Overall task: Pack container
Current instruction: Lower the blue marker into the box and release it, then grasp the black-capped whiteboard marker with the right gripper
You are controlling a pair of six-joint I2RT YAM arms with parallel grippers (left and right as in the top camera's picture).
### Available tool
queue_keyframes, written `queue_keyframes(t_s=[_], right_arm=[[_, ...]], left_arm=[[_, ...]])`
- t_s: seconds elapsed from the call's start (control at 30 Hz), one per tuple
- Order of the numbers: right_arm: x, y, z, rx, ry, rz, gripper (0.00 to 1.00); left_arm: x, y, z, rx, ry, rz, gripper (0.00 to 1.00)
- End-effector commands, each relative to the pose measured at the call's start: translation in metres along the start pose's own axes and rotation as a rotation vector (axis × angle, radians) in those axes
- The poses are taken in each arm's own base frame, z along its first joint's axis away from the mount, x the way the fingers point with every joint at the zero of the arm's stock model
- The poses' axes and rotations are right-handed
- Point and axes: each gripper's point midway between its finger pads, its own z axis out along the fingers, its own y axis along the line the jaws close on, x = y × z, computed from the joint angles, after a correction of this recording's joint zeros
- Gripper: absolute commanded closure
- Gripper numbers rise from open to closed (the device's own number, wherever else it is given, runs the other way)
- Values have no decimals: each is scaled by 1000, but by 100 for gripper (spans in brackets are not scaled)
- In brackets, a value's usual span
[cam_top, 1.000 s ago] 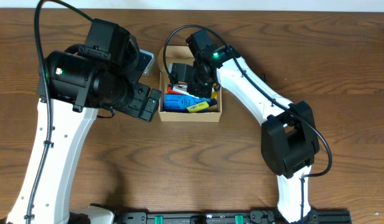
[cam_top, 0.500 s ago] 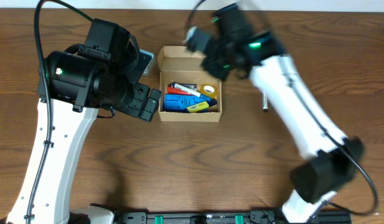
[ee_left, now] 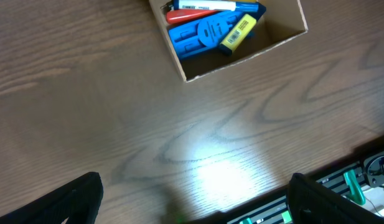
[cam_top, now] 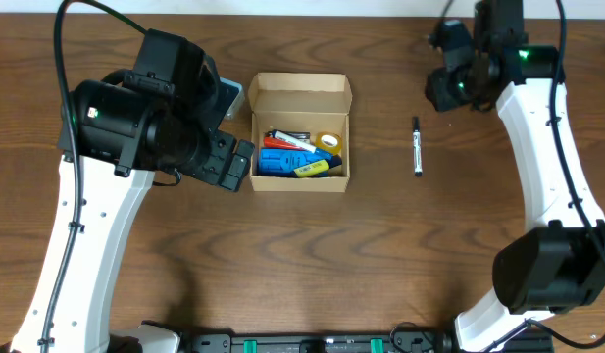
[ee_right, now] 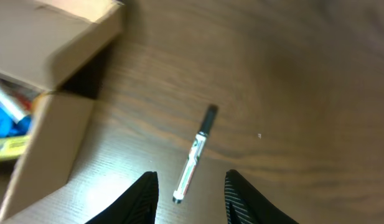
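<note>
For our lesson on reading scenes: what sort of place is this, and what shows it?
Probably a robotics lab bench: a left arm and a right arm mounted at a wooden table, a cardboard box holding stationery, and an equipment rail along the near edge.

The pen (cam_top: 417, 159) lies on the table (cam_top: 312, 255), right of the container (cam_top: 300, 90)

Open table (cam_top: 380, 147) runs between the container (cam_top: 300, 93) and a lone marker pen (cam_top: 417, 146), while the left arm (cam_top: 155, 127) looms just beside the box's left wall.
</note>
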Motion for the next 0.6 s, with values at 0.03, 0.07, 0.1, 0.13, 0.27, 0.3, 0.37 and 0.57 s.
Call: queue_keyframes(t_s=[0.03,0.07,0.1,0.13,0.27,0.3,0.37,0.57], right_arm=[[33,-9,37,-2,70,209,62],[39,-9,46,-2,75,232,62],[45,-9,54,2,79,256,62],[50,-9,59,7,82,281,61],[69,-11,82,30,88,351,60],[74,-12,87,50,91,366,61],[83,-14,93,87,101,384,60],[97,-13,109,141,94,420,59]], left_arm=[[0,-1,-3,3,-8,13,5],[0,-1,-3,3,-8,13,5],[0,-1,-3,3,-8,13,5],[0,-1,-3,3,-8,13,5],[0,-1,-3,3,-8,13,5],[0,-1,-3,3,-8,13,5],[0,-1,-3,3,-8,13,5],[0,-1,-3,3,-8,13,5]])
